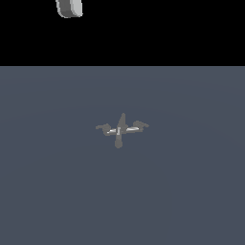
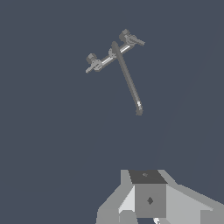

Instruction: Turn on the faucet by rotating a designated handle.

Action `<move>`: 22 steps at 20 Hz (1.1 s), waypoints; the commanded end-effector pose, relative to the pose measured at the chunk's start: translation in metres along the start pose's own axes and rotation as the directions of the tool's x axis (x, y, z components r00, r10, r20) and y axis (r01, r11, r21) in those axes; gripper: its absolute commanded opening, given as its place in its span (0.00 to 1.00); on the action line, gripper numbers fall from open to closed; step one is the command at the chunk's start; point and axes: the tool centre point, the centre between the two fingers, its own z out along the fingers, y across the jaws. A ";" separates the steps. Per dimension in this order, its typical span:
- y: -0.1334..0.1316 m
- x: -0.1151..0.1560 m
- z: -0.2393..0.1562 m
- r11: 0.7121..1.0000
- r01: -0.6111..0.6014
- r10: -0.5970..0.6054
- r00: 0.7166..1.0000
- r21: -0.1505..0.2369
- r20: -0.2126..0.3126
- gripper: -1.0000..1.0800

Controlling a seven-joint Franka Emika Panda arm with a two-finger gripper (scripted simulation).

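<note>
- Grey and tiny, the faucet (image 1: 119, 129) sat alone near the middle of the flat slate table (image 1: 191, 201), its spout bar (image 2: 127, 76) running out from the cross-piece that carries the two side arms.
- By my reading the handle (image 1: 105, 128) was the arm on the exterior view's left, the one with the shorter pale streak; the opposite arm (image 1: 139, 127) carried the longer streak.
- Only a pale link of the robot arm (image 1: 70, 8) showed at the top edge of the exterior view, well apart from the faucet, so the approach seemed barely begun.
- Fingers (image 2: 151, 201): the wrist view showed only grey blocks of the hand at its edge, with the tips in frame; I could not tell whether they were spread or pressed together.
- To do this step well, the arm would need to descend beside the handle's outer end, staying clear of the spout bar, then push sideways around the centre post rather than down.
- The wrist view showed the spout bar's full length and the knobby ends of both arms, which the exterior view blurred into a small cross.
- The exterior view alone showed how far the arm hung from the fixture.
</note>
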 end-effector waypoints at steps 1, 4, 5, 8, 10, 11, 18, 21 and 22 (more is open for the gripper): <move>-0.013 0.009 0.020 0.999 -0.052 0.052 0.999 0.000 0.000 0.00; -0.026 0.020 0.041 0.994 -0.108 0.108 0.994 0.000 0.001 0.00; -0.030 0.024 0.048 0.992 -0.125 0.125 0.992 0.000 0.001 0.00; -0.042 0.035 0.068 0.984 -0.176 0.176 0.984 0.000 0.001 0.00; -0.049 0.043 0.080 0.978 -0.209 0.209 0.978 -0.001 0.001 0.00; -0.053 0.047 0.086 0.974 -0.225 0.225 0.974 -0.001 0.001 0.00; -0.074 0.075 0.129 0.944 -0.331 0.331 0.944 -0.002 0.001 0.00; -0.081 0.088 0.146 0.927 -0.374 0.374 0.927 -0.003 0.001 0.00; -0.084 0.092 0.152 0.921 -0.389 0.389 0.921 -0.004 0.001 0.00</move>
